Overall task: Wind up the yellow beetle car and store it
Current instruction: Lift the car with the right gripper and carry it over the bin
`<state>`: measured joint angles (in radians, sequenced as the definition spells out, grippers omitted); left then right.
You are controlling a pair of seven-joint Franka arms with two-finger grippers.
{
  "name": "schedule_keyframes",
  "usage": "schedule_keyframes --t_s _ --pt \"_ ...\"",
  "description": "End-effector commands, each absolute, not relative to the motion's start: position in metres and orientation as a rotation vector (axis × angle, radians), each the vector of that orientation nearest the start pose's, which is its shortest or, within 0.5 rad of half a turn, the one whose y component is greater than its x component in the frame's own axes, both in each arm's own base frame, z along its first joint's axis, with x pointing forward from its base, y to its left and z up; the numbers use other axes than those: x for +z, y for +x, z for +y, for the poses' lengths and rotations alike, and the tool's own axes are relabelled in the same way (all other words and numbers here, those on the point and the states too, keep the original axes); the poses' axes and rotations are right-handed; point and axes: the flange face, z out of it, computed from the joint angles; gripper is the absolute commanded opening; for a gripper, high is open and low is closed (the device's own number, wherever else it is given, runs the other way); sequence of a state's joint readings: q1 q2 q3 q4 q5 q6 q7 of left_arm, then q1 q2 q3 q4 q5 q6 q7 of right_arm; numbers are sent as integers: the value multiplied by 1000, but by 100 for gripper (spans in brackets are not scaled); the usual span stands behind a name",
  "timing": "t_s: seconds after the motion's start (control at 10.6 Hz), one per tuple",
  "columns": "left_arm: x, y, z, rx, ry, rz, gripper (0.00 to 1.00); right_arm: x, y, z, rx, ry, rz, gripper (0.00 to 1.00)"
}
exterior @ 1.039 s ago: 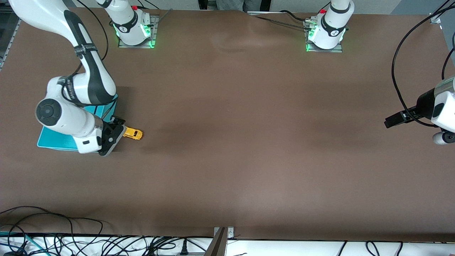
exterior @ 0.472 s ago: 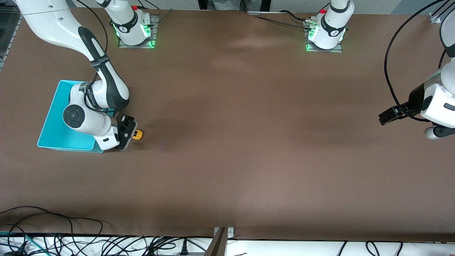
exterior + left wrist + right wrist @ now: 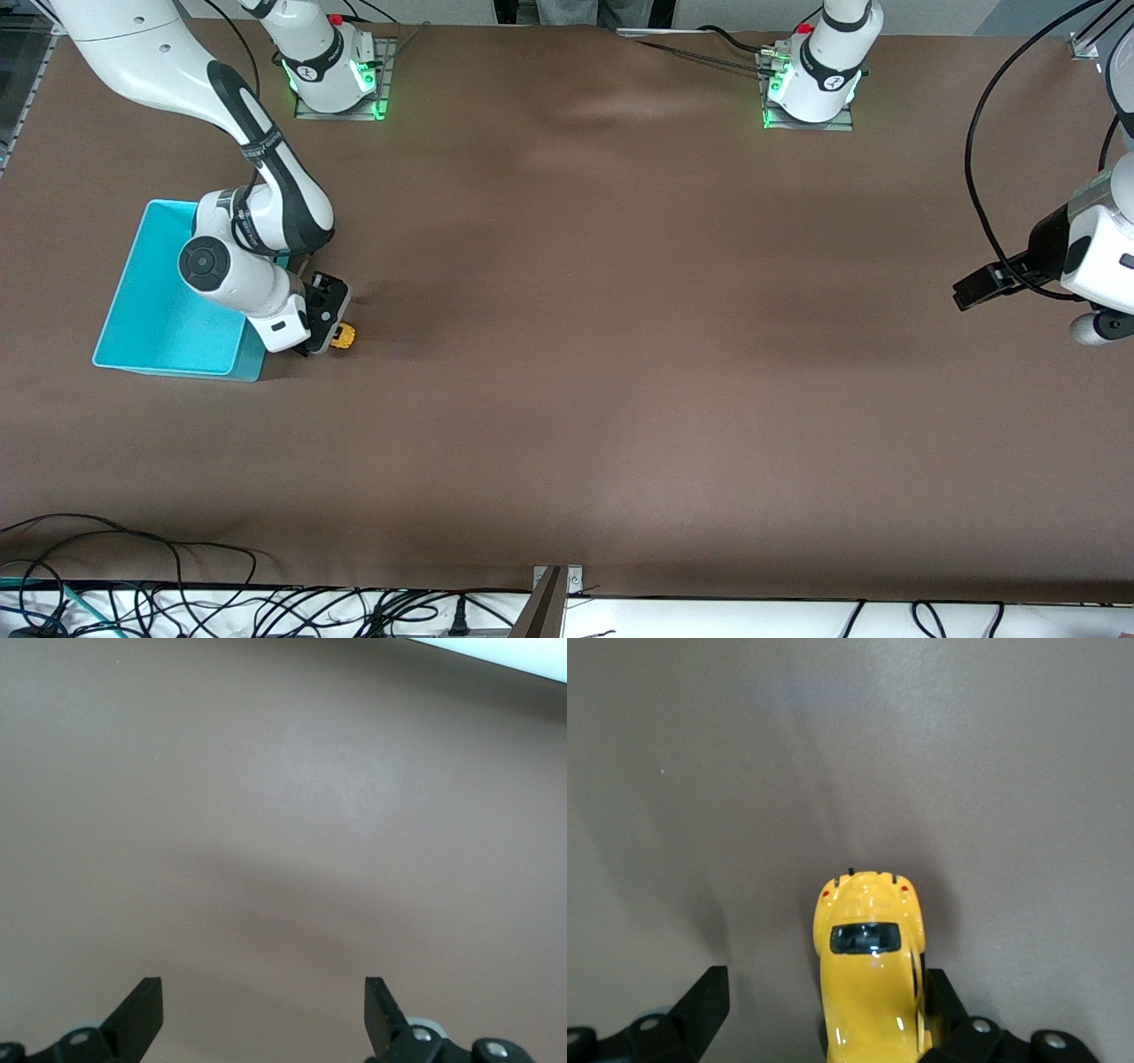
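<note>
The yellow beetle car point(image 3: 345, 336) stands on the brown table beside the turquoise bin point(image 3: 133, 266), toward the right arm's end. My right gripper point(image 3: 324, 331) is low over the car and open, and hides most of it in the front view. In the right wrist view the car point(image 3: 871, 992) sits between the fingers of my right gripper point(image 3: 827, 988), close against one finger point(image 3: 943, 1001), with a wide gap to the other. My left gripper point(image 3: 970, 295) waits at the left arm's end of the table, open and empty. In the left wrist view the left gripper point(image 3: 264, 992) has only bare table below it.
The bin's corner is right next to the right gripper, and the right arm's elbow point(image 3: 208, 263) hangs over the bin. Cables point(image 3: 133, 602) lie along the table edge nearest the front camera.
The right arm has swung off the bin toward the car, and its gripper now straddles the car, covering most of it. The left arm has shifted slightly.
</note>
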<state>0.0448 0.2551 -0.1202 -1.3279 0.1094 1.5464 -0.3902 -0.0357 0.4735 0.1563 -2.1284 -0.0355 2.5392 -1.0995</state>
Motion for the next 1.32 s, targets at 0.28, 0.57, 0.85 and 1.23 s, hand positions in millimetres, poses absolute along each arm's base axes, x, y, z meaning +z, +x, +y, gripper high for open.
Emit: schedule_keyframes --t_s 0.28,0.57,0.85,1.23 --pt "589 626 -24 43 -3026 -499 100 227 563 76 -5 -2458 -1876 0" --pt "589 626 -23 46 -3026 -502 100 275 553 83 75 -2407 -1928 0" --pt "589 626 -24 48 -3031 -502 100 331 538 77 175 -2275 -2049 0" --pt "588 626 -24 50 -3030 -504 100 367 526 -25 193 -2005 -2248 0"
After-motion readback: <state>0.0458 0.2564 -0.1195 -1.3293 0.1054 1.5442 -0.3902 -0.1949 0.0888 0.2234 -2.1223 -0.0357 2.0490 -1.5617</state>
